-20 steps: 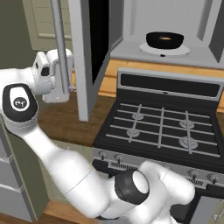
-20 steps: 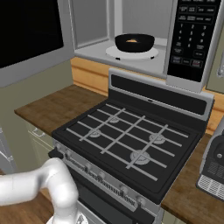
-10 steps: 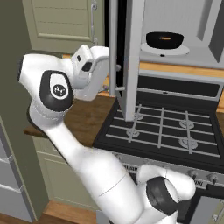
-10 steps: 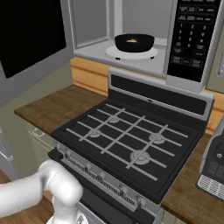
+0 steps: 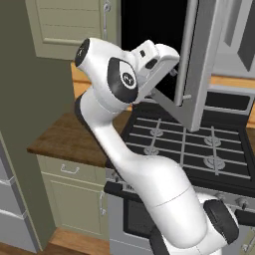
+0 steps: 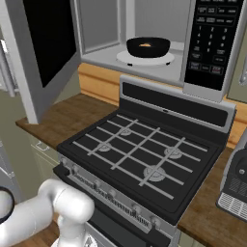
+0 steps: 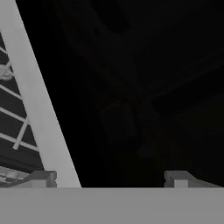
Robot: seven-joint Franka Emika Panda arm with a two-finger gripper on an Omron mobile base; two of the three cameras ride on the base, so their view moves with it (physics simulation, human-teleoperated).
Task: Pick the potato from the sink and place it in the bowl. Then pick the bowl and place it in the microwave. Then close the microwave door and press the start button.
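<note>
The black bowl [image 6: 148, 47] sits on the white turntable inside the microwave [image 6: 144, 60], with the orange-tan potato [image 6: 144, 45] in it. The microwave door [image 6: 29, 62] stands partly open, its black glass window turned toward the cavity. In the left base view the door [image 5: 199, 69] shows at an angle, and my gripper [image 5: 172, 69] is pressed against its outer face. In the hand view my gripper [image 7: 112, 178] is open, close to the dark glass and the grey door frame [image 7: 35, 109]. The keypad panel [image 6: 211, 38] is on the microwave's right side. The sink is out of view.
A black gas stove [image 6: 140, 154] lies below the microwave, with wooden counter [image 6: 58, 116] to its left. Green cabinets [image 5: 69, 25] hang at the upper left. A grey appliance [image 6: 236, 183] stands on the counter at the right.
The door has swung further toward the microwave, and my arm and hand have followed it to the right, staying against its outer face. The gripper has stayed open; bowl and potato have not moved.
</note>
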